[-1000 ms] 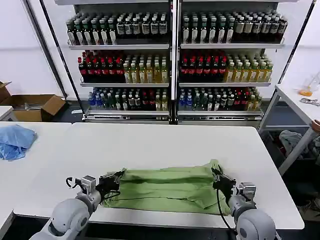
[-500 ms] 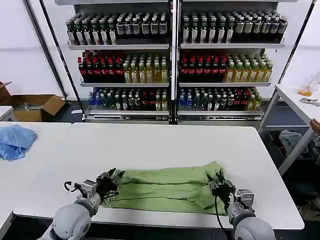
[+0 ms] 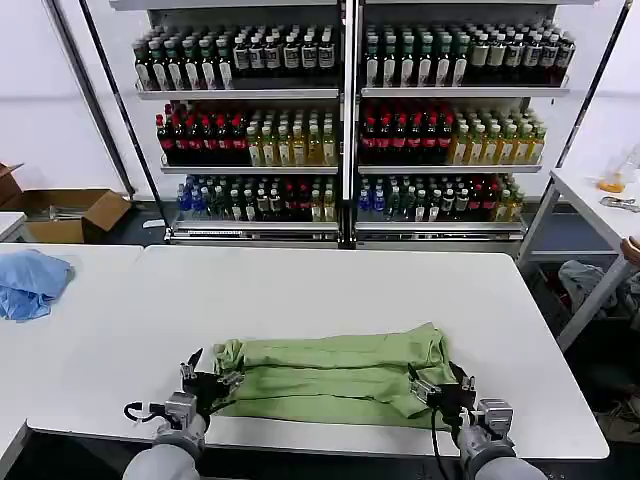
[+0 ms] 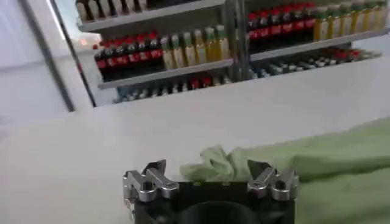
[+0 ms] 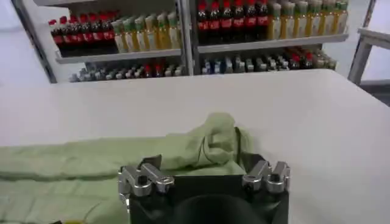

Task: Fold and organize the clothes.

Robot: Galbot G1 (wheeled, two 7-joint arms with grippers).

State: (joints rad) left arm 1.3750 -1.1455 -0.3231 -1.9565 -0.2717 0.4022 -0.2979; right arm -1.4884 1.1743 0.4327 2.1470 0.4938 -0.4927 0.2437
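Pale sage-green soft fabric shirt (image 3: 335, 378) lies folded into a long band near the front edge of the white table (image 3: 330, 285); left gripper (image 3: 205, 372) at the shirt's left end, fingers spread, nothing pinched; right gripper (image 3: 440, 384) at the right end, fingers spread too, bunched cloth just ahead; light blue cloth (image 3: 30, 282) well apart on the neighbouring table; bottle shelves (image 3: 345, 120) behind.

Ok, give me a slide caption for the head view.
Both grippers, left and right, open at the ends of a folded green shirt on a white table.
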